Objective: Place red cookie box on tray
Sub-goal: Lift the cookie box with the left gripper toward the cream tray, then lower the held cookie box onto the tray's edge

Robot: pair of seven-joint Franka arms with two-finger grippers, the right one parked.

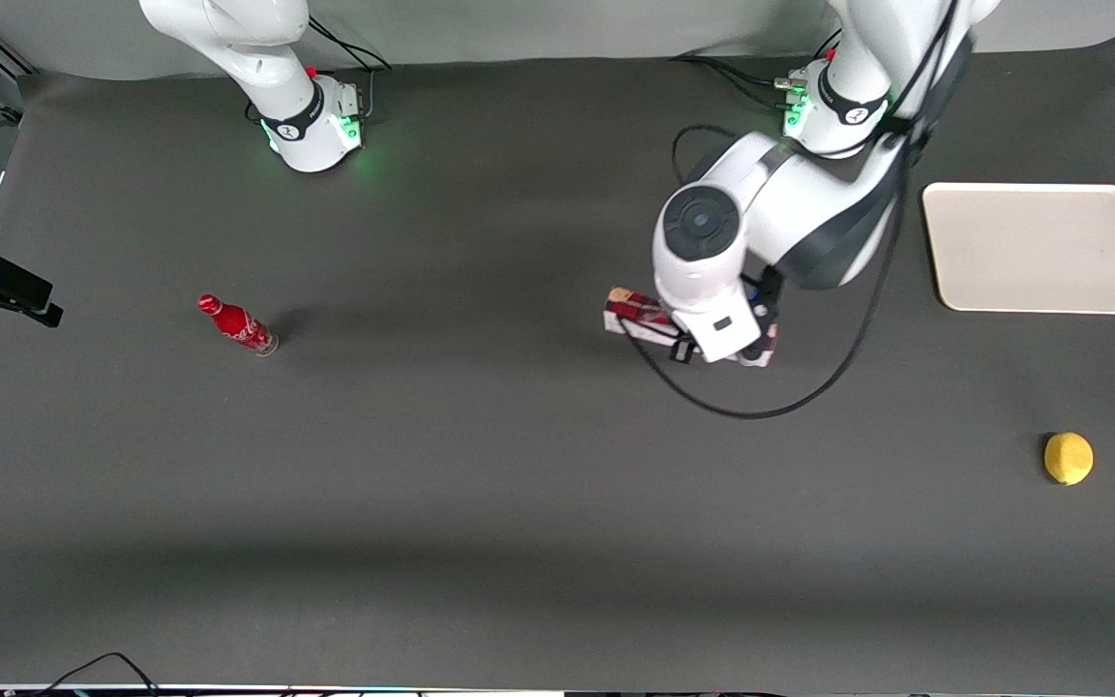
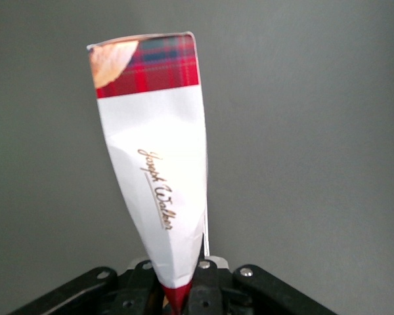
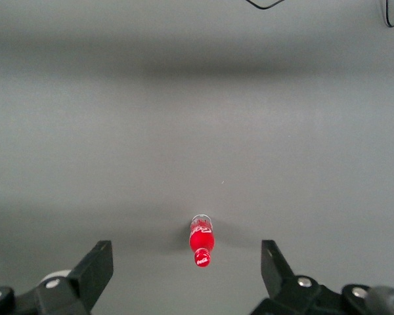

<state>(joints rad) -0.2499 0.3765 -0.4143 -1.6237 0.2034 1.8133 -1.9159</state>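
Gripping the red cookie box (image 2: 159,164) near its middle, the left gripper (image 2: 177,292) has its fingers closed on the cardboard, and the wrist view shows the box running away from the jaws with its tartan end farthest from them. In the front view the gripper (image 1: 724,341) sits over the middle of the table (image 1: 480,503), with the box (image 1: 637,315) sticking out from under the wrist toward the parked arm's end. The box is clear of the table.

The tray (image 1: 1041,248) lies well apart from the box, toward the working arm's end and close to that arm's base. It is bare.

Assessment of the step in hand, carrying the box to the tray:
- The hold is near the middle rather than at one end, so the free lengths will likely sag or swing little (the pale side already looks slightly pinched at the jaws). Slow, level travel is advised.
- Keep the box high enough to pass the tray's low rim while moving sideways.
- The box is long, so line its length up with the tray's long side before lowering.
- Lower until the box rests flat, then release.

A lemon (image 1: 1069,458) and a small red bottle (image 1: 237,325) both lie well away from the likely path.
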